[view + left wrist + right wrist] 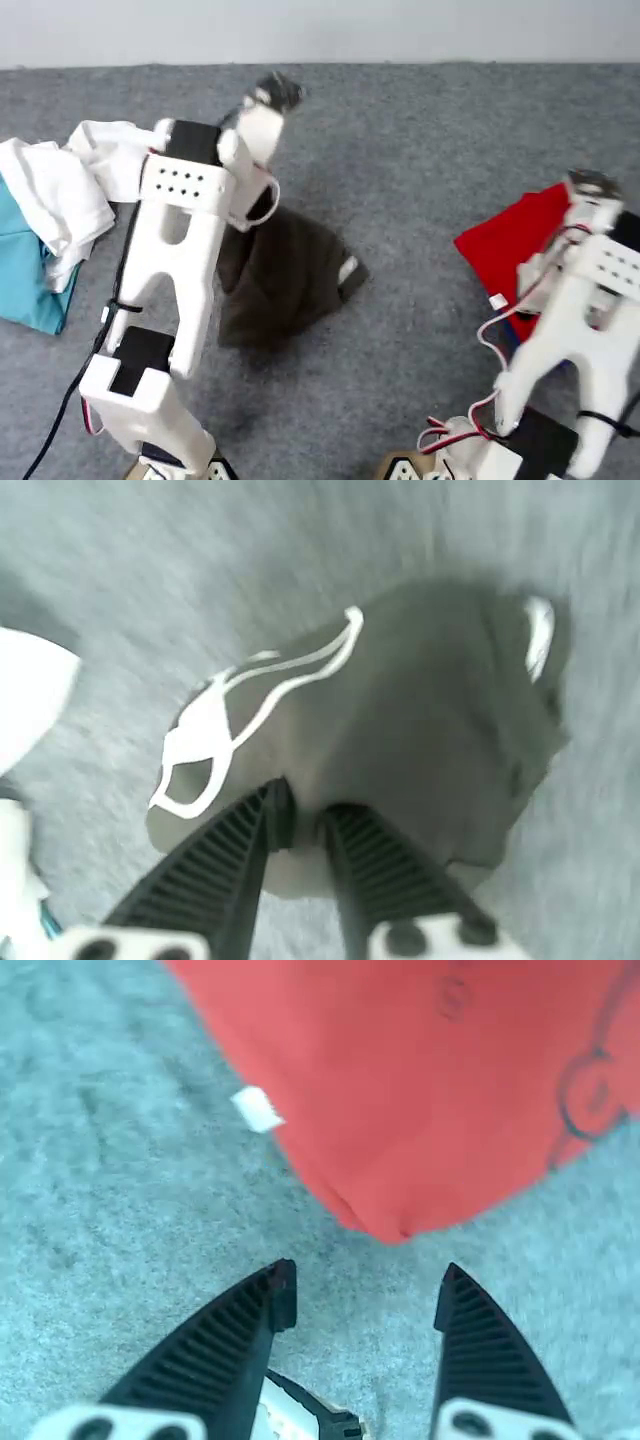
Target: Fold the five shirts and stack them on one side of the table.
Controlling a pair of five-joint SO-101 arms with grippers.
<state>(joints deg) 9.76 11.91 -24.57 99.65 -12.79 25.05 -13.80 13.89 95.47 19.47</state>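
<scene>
Grey tabletop (420, 180). Left arm (180, 250) stands over the dark shirt (420, 730), which is crumpled left of centre. Right arm (570, 330) is at the red shirt (430, 1090), flat near the right edge. White shirt (60, 190) is heaped on the teal shirt (25, 280) at the left edge. Left fingers (235, 850) are nearly together, holding nothing above the dark shirt. Right fingers (230, 1335) are partly open, just beside the red shirt's corner, holding nothing. Small white tag (258, 1110) sits on the red shirt's edge.
</scene>
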